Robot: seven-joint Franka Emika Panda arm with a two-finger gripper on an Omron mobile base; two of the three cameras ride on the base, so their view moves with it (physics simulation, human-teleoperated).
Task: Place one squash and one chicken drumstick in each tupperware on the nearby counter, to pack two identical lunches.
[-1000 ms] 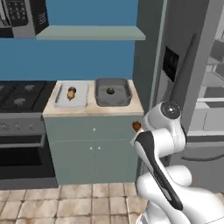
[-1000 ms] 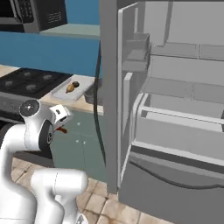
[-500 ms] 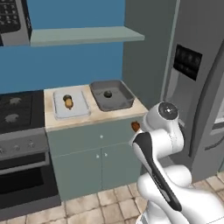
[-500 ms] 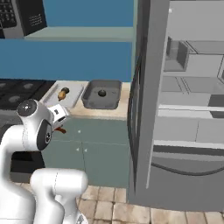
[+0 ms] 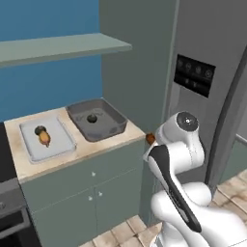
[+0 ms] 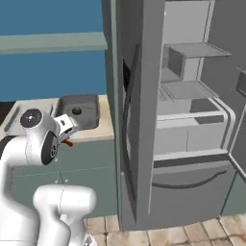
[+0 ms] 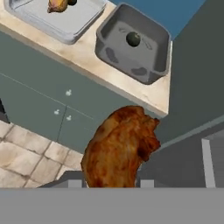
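Reddish-orange, knobbly chicken drumstick [image 7: 120, 146] sat clamped between the closed fingers of the two-finger gripper [image 7: 111, 183], well short of the deep dark-grey tupperware [image 7: 132, 43] ahead, and looked light, firm, slightly slippery, best held across its thick middle.

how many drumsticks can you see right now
2. One golden-orange drumstick lies in the shallow pale tupperware on the counter. The other, reddish-orange drumstick is held in the claw, above counter height in front of the cabinets.
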